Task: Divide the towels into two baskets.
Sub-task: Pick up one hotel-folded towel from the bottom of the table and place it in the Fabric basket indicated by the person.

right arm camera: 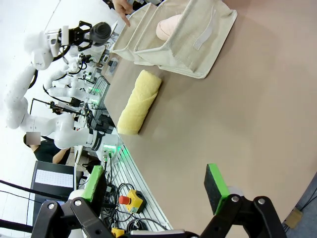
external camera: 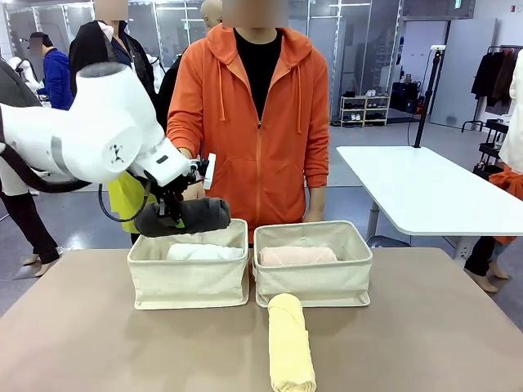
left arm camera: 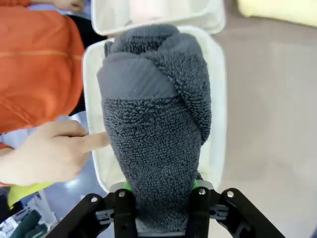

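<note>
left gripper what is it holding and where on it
The left gripper is shut on the dark grey towel, pinching the roll across its girth, somewhat off its middle. The right gripper is open, holding nothing.

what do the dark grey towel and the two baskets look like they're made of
The dark grey towel looks like terry cloth, probably cotton: fuzzy looped pile, one flat woven band, matte. The left basket and right basket look like cream canvas-type fabric, matte: a folded rim, stitched seams and soft, slightly bowed walls.
</note>
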Robot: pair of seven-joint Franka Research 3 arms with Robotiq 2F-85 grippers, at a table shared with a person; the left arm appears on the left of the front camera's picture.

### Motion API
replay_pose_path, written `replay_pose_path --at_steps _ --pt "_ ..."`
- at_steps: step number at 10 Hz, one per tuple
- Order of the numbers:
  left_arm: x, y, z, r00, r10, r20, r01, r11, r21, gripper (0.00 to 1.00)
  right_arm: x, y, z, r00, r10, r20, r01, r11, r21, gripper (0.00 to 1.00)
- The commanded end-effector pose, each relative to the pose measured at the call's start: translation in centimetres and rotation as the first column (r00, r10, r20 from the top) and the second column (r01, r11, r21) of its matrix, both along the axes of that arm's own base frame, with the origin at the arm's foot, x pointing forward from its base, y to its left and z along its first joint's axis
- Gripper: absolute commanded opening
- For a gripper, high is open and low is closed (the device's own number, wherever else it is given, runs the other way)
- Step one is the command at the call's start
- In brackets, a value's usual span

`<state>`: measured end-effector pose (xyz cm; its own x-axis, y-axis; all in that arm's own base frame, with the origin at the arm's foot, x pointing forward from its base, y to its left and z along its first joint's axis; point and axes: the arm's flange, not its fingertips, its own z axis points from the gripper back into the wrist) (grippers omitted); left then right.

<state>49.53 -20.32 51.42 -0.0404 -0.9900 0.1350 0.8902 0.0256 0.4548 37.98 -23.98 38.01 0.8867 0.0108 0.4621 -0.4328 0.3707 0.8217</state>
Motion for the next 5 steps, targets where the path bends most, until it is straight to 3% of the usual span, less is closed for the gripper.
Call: replay_pose_path --at_steps 1,5 --pt "3.3 0.5 -1.9 0.999 0.013 0.036 -0.014 1.000 0.022 0.40 -0.1 0.1 0.4 1.000 -0.001 0.007 0.001 1.000 0.007 1.00" --pt "7.9 -0.2 -5.9 0.996 -0.070 -0.051 0.073 0.996 0.042 0.40 -0.1 0.1 0.4 1.000 -0.001 0.007 0.001 1.000 0.007 1.00"
